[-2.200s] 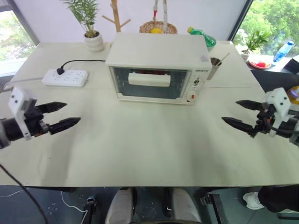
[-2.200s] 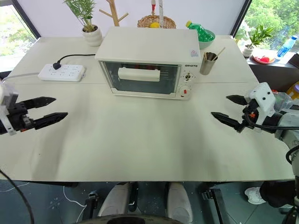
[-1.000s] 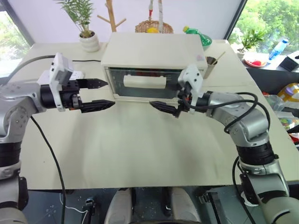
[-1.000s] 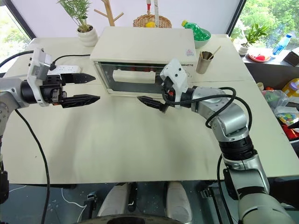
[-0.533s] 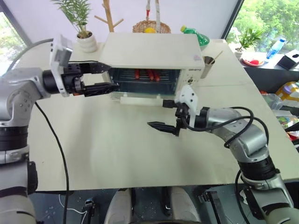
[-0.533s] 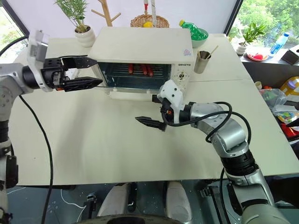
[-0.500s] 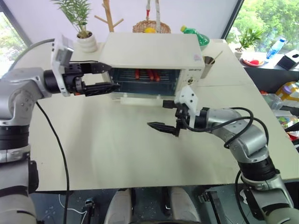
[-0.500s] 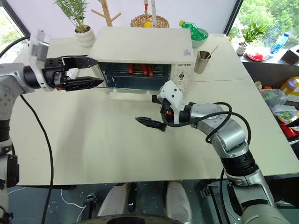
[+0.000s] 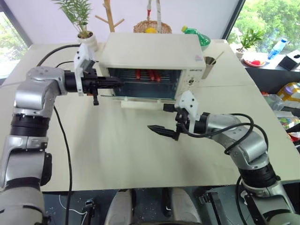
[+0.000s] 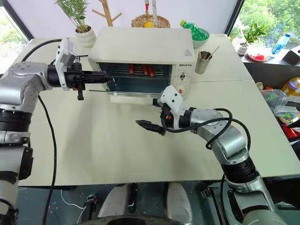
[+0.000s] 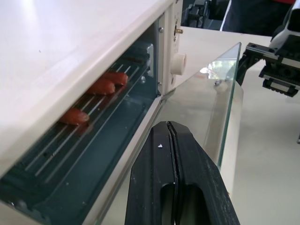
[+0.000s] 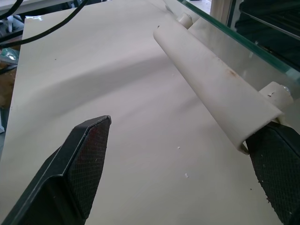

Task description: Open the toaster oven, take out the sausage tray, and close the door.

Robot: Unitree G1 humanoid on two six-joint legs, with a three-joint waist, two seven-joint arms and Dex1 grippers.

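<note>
The cream-white toaster oven (image 9: 152,47) stands at the back middle of the table. Its glass door (image 11: 224,101) hangs partly open, at a slant, white bar handle (image 12: 211,84) toward me. Inside, the sausage tray (image 11: 84,129) holds three red sausages (image 9: 147,75). My left gripper (image 9: 120,83) is shut with nothing in it. It points right, its tip at the left end of the oven's mouth, just above the door. My right gripper (image 9: 164,119) is open in front of the door, a little below and beside the handle, holding nothing.
A white power strip, mostly hidden by my left arm, lies left of the oven. Behind the oven stand a potted plant (image 9: 84,23), a basket (image 9: 151,27) and a green bottle (image 9: 197,35). A metal cup (image 9: 210,63) stands to its right. Bare tabletop (image 9: 117,150) lies in front.
The door, closed earlier, has swung down open. My right gripper came in from the right to the front of the door. My left gripper shut and moved right to the oven's mouth.
</note>
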